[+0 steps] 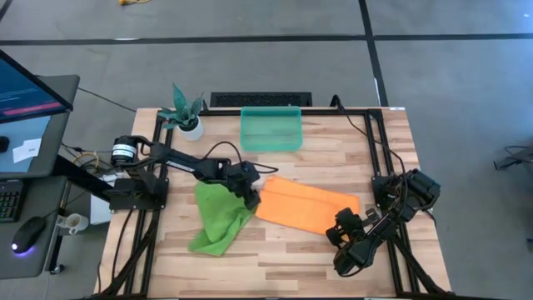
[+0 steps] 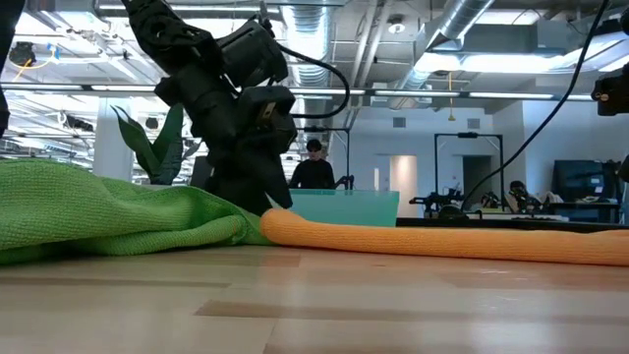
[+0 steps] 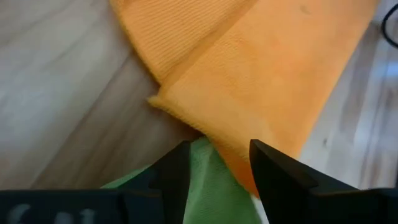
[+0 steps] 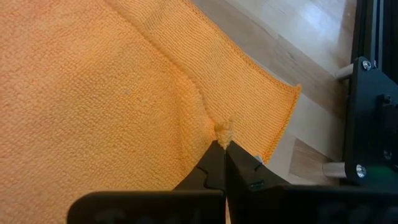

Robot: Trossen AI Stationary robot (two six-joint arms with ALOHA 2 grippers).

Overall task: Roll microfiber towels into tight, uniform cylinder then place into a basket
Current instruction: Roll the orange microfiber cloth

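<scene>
The right gripper (image 4: 221, 146) sits low at the near right of the table, jaws pinched tight on a small tuft of the orange towel (image 1: 304, 205) near its corner; only its own wrist view shows that pinch; from above the right arm folds back on itself beside the frame. The left gripper (image 3: 217, 163) reaches in from the left, tipped down where the green towel (image 1: 218, 218) meets the orange one; its fingers (image 3: 177, 168) stand apart, green cloth between them, not clamped. The low view shows the orange towel as a long flat fold, the green one heaped beside it; the teal basket (image 1: 271, 142) stands behind both, by a potted plant (image 1: 186, 112); a person (image 2: 314, 169) stands far off.
</scene>
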